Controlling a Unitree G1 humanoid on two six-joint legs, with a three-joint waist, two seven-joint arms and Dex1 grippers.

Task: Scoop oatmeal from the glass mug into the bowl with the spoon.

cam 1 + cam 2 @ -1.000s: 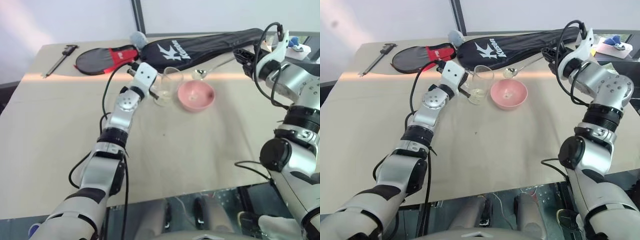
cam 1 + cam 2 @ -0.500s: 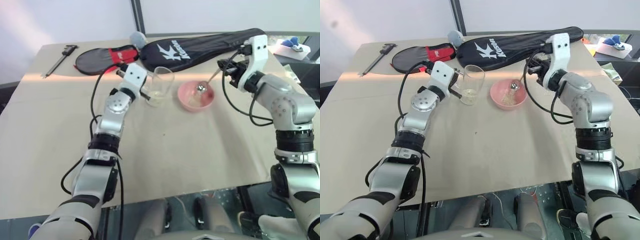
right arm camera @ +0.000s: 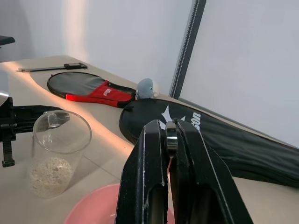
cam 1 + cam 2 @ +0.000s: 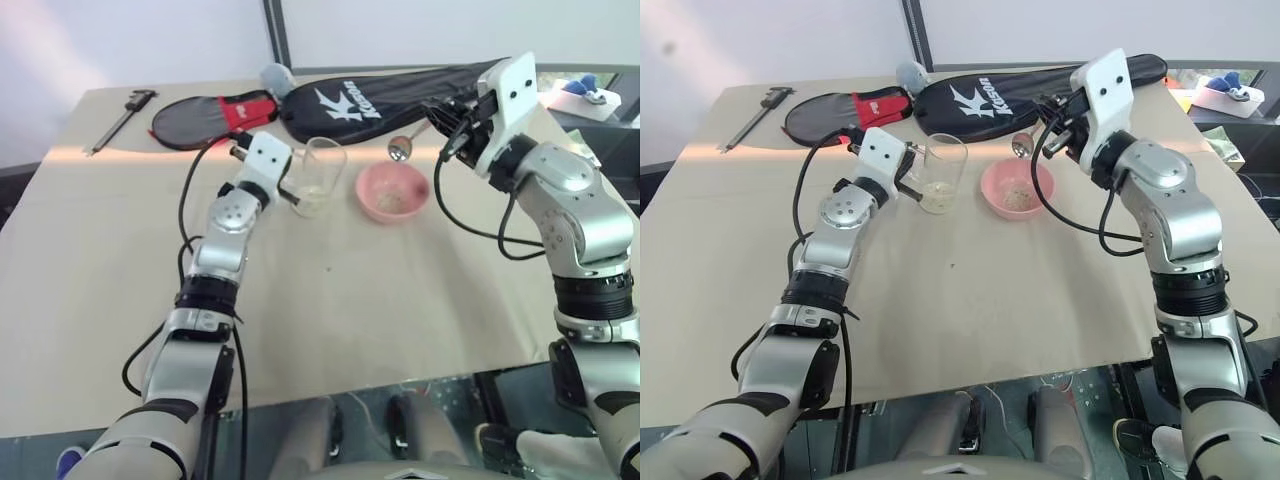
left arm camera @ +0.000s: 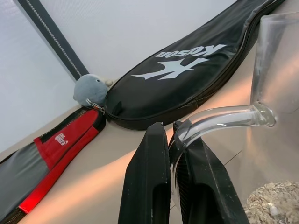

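I had the spoon [image 4: 401, 147] clamped by its handle in the right gripper [image 3: 171, 140], whose two black fingers were closed tight on the thin metal stem. The spoon's oval head hung in the air above the far rim of the pink bowl [image 4: 393, 192], clear of the bowl and not touching it. The bowl stood on the tan table [image 4: 330, 300] and held a small scatter of pale oatmeal [image 4: 397, 198] at its bottom. Just beside the bowl, on its left, stood the glass mug [image 4: 319, 176], upright, with a low layer of oatmeal flakes still inside. I had the left gripper [image 5: 174, 140] shut on the mug's curved clear handle, the handle passing between the two finger pads. Beyond the mug and bowl, a long black racket cover [image 4: 400, 90] with white lettering lay across the far side of the table. To its left lay a smaller grey and red paddle cover [image 4: 212, 115], with a small grey plush toy [image 5: 90, 90] between the two covers. A dark caliper [image 4: 120, 118] lay near the far left corner.
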